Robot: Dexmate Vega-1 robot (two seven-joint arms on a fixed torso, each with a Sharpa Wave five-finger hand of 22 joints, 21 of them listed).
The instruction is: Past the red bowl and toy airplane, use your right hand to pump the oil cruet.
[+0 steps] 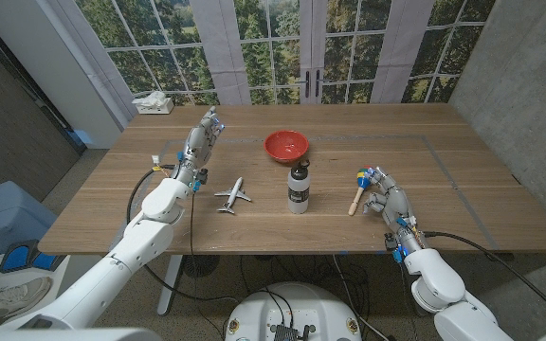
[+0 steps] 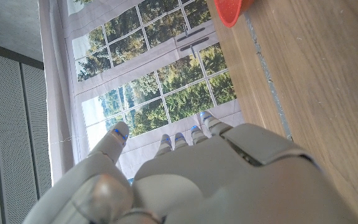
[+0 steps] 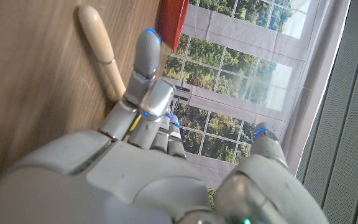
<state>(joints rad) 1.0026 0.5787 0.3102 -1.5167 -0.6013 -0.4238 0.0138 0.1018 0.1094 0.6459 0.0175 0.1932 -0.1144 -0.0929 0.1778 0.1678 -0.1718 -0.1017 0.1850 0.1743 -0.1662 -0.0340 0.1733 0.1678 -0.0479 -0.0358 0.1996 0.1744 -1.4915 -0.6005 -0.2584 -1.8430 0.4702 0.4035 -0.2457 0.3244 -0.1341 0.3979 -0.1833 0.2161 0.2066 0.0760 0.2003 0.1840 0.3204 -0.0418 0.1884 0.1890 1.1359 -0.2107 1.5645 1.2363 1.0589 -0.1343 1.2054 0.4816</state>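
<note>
The oil cruet (image 1: 298, 187), a grey bottle with a black pump top, stands upright mid-table. Behind it sits the red bowl (image 1: 285, 145) (image 2: 231, 10) (image 3: 172, 22). A white toy airplane (image 1: 232, 196) lies to the cruet's left. My right hand (image 1: 384, 196) (image 3: 148, 155) waits to the right of the cruet, well apart from it, fingers partly curled and holding nothing. A maraca with a wooden handle (image 1: 356, 200) (image 3: 101, 45) lies just beside its fingers. My left hand (image 1: 200, 142) (image 2: 185, 180) stands on the left side of the table, fingers straight and empty.
A tissue box (image 1: 153, 103) sits at the table's back left corner. Thin tape lines (image 1: 444, 161) mark a rectangle on the wooden table (image 1: 482, 199). Windows and curtains stand behind the far edge.
</note>
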